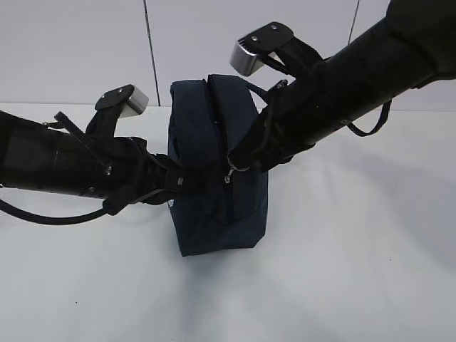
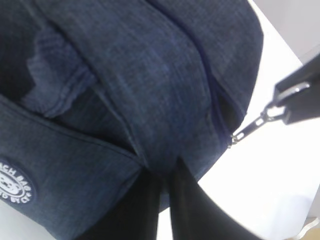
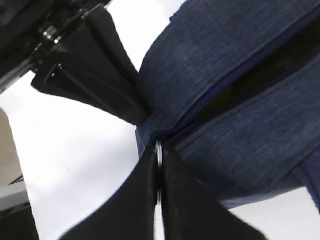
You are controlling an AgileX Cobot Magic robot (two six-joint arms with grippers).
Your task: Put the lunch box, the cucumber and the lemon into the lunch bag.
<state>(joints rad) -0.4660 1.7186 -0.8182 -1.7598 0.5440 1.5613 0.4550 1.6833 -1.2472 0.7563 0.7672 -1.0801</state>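
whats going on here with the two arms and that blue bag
Both arms are working on the navy lunch bag, which stands on the white table. The left claw is shut on the bag's fabric at one end, steadying it. The right claw is shut on the metal zipper pull. Through the partly open zipper a bit of yellow shows inside, possibly the lemon. No lunch box or cucumber is visible outside the bag.

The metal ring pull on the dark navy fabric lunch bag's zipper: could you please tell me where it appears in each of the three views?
Exterior view: the metal ring pull sits just right of centre, at the right gripper's tip.
Left wrist view: at the right edge, midway down, clamped by the right gripper.
Right wrist view: a sliver between the closed fingers, centre.
Shared landmark: the dark navy fabric lunch bag's zipper seam.
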